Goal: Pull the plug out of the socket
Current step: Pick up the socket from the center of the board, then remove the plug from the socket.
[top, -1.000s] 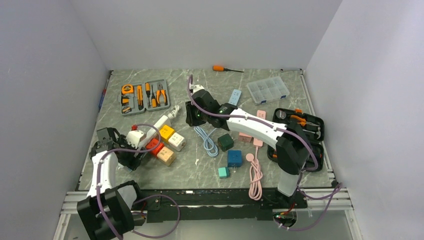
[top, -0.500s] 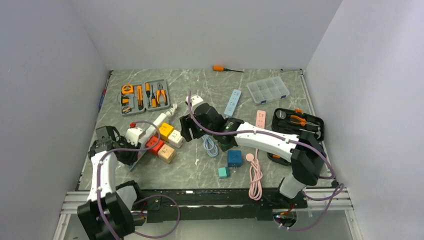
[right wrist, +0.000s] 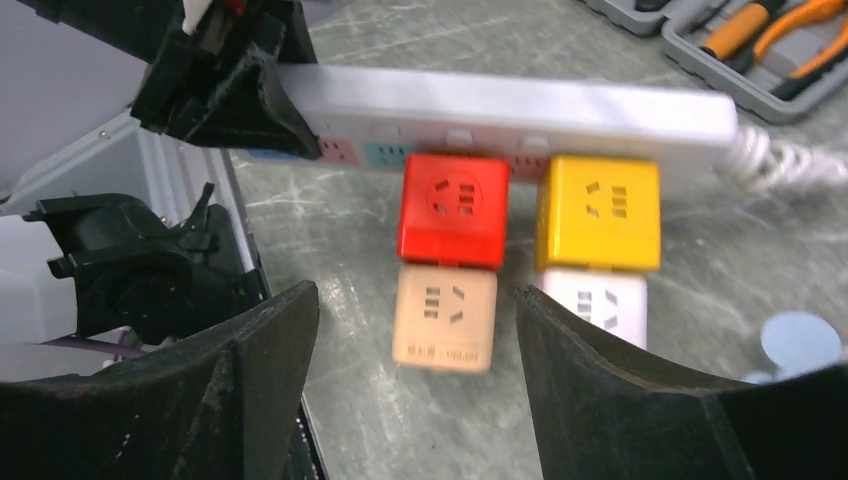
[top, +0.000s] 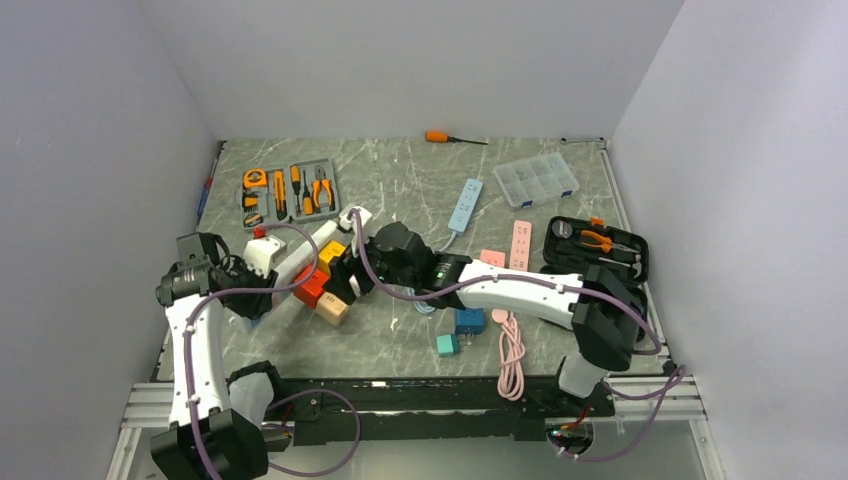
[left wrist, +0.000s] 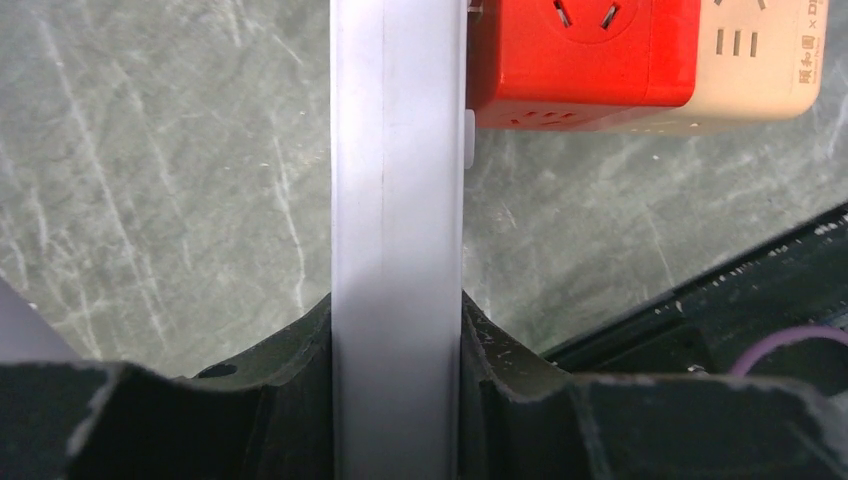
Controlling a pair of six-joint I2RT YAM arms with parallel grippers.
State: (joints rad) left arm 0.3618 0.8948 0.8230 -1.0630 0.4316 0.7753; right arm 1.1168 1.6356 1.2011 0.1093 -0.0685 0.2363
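Note:
A white power strip (top: 300, 250) is slanted at the left of the table. Four cube plugs hang off its near side: red (top: 308, 290), beige (top: 332, 310), yellow (top: 332, 252) and white. My left gripper (top: 248, 288) is shut on the strip's near end. In the left wrist view the strip (left wrist: 398, 200) fills the gripper (left wrist: 398, 340), with the red cube (left wrist: 585, 60) beside it. My right gripper (top: 345, 280) is open. In the right wrist view it (right wrist: 415, 330) hovers just short of the beige cube (right wrist: 445, 315), below the red one (right wrist: 455, 210).
A grey tool set (top: 287, 192) sits at the back left and an orange screwdriver (top: 450, 138) at the back. A clear organiser box (top: 535, 180) and a black tool case (top: 600, 250) are at the right. Blue cube (top: 469, 318), teal cube (top: 447, 345) and pink cable (top: 511, 350) lie near the front.
My right arm has swung left and forward from the table's middle to the cube plugs. My left arm has lifted the strip's end.

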